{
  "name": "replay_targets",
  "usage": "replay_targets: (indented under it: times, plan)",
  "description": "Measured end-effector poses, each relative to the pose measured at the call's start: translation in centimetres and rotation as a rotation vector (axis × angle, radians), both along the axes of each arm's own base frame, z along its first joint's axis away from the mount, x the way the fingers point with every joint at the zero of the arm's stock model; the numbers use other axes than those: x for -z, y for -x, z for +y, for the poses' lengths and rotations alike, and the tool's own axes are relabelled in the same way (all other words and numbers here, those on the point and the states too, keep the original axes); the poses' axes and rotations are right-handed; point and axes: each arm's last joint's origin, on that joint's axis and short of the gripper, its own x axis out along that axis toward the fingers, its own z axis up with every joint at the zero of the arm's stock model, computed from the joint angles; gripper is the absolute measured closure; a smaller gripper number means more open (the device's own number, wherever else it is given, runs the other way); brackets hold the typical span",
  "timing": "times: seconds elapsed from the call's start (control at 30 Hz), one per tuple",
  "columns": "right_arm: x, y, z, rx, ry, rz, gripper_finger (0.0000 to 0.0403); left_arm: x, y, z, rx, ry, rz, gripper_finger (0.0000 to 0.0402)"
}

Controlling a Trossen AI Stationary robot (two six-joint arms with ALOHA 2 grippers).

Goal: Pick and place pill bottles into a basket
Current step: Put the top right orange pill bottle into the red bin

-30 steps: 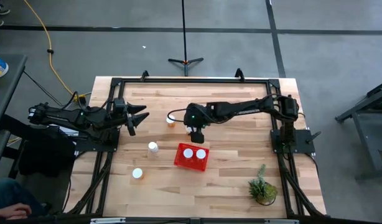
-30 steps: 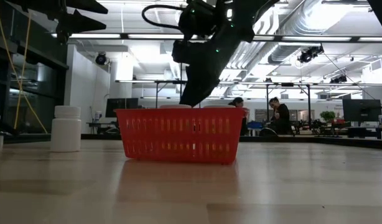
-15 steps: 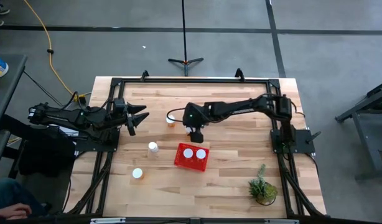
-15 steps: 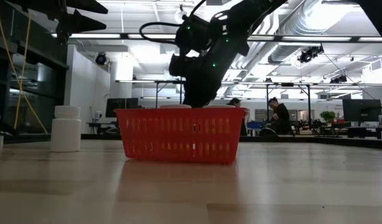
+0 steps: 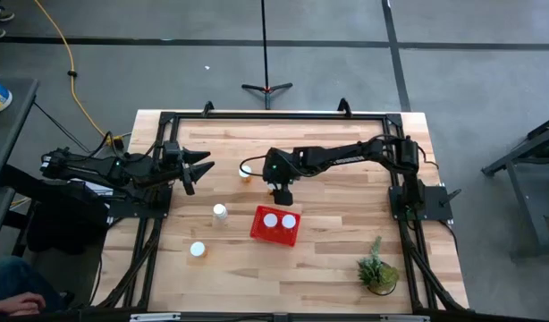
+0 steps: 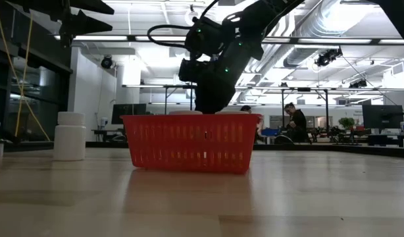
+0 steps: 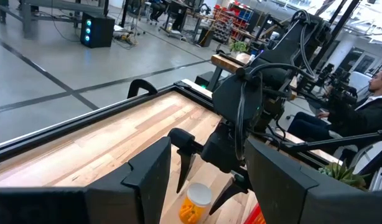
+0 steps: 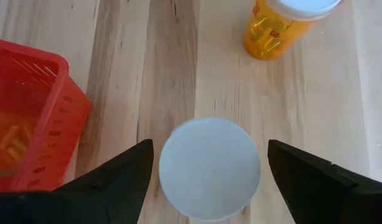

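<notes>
My right gripper (image 5: 279,190) (image 8: 209,180) points down, open, over a pill bottle whose white cap (image 8: 208,168) shows between its fingers; one finger stands on each side, a small gap to the cap. The bottle stands on the table just beyond the red basket (image 5: 274,224) (image 8: 29,112), which holds two white-capped bottles (image 5: 279,221). An orange bottle (image 5: 247,176) (image 8: 284,25) stands close by. A white bottle (image 5: 220,212) (image 6: 70,136) and an orange one (image 5: 198,250) stand toward the near left. My left gripper (image 5: 198,165) (image 7: 208,146) waits open at the left.
A small green potted plant (image 5: 377,268) stands at the near right corner. A black frame (image 5: 274,116) runs round the table's edges. Bare wood lies between the basket and the plant. People sit in the room beyond the table (image 6: 295,122).
My right gripper has tipped from a slant to pointing more straight down behind the basket and has moved slightly down toward the bottle's cap. Nothing else has moved.
</notes>
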Motion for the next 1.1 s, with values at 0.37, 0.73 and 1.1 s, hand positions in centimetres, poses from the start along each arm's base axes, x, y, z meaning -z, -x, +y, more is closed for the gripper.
replay_targets:
  times: [0.37,0.73,1.1]
  plan:
    - [1.2,-0.2,-0.1,0.011,-0.007,0.023,0.01,0.0,0.0,0.0,-0.002,0.019,-0.009,0.0163]
    - [1.2,-0.2,-0.2,0.036,0.017,0.028,0.0101,0.0,0.0,0.0,-0.002,0.02,-0.009,0.0163]
    - [1.2,-0.2,-0.2,0.091,-0.017,0.03,0.0102,0.0,0.0,0.0,-0.003,0.019,-0.008,0.0163]
